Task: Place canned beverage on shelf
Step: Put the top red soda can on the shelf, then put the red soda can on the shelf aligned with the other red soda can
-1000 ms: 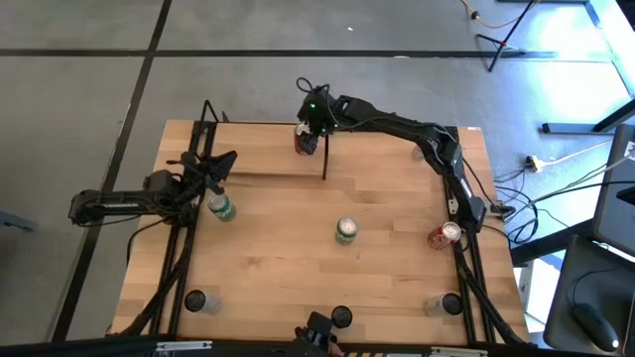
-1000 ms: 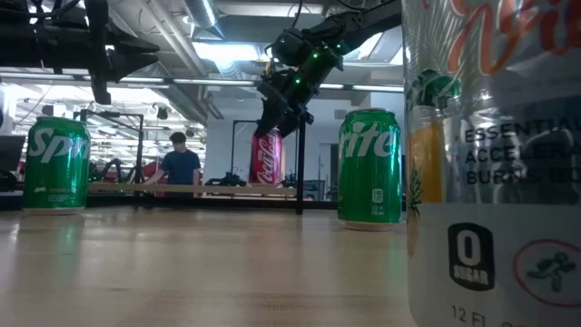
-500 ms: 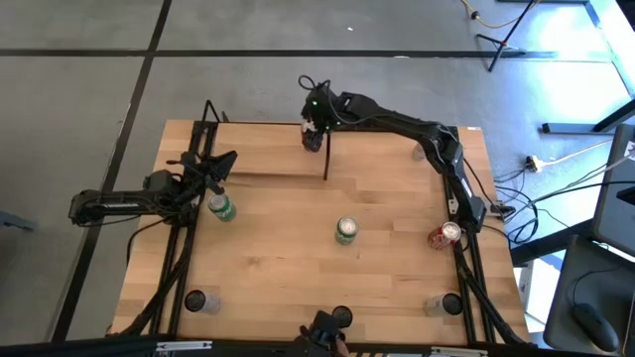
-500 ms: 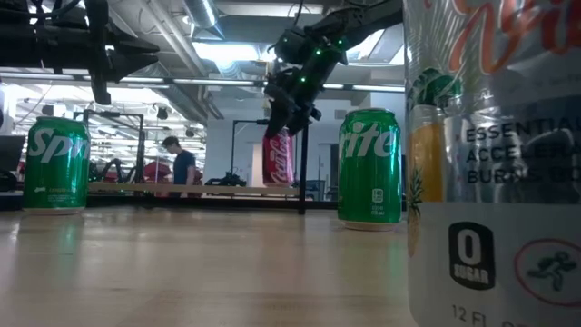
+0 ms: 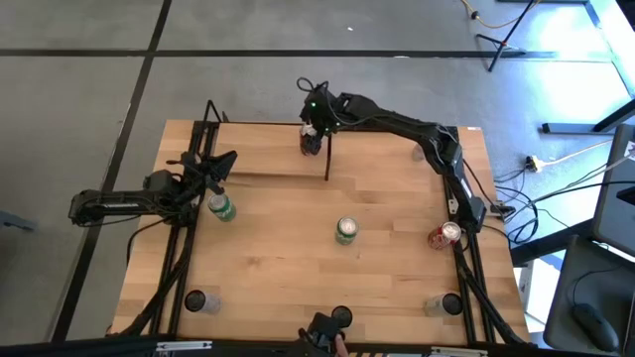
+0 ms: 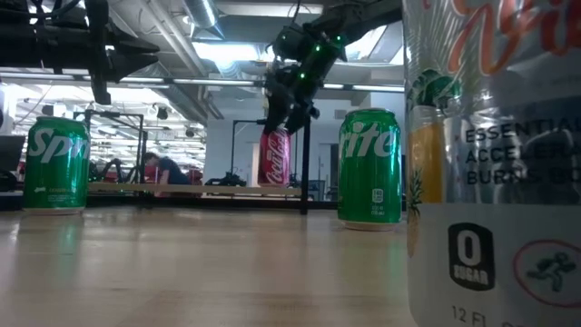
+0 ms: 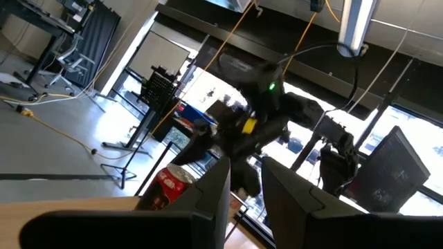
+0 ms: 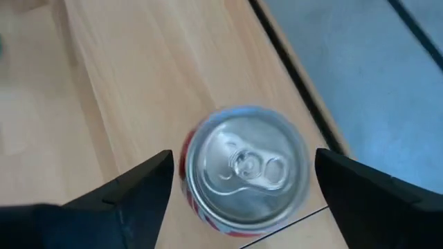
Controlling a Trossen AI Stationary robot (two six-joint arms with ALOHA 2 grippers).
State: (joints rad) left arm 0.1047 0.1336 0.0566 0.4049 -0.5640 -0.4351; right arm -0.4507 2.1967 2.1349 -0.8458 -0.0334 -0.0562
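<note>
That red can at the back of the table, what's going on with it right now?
The right arm's tool is open around the red cola can, its fingers apart from the can's sides. The can stands upright on the shelf at the table's far edge, beside a black upright rod. The left arm's tool waits by a green can on the left.

Hidden and cropped parts

The nearest can (image 6: 495, 163) overruns the low view's right edge (label half readable); the right gripper (image 5: 314, 129) covers the red can (image 6: 274, 157) from above.
</note>
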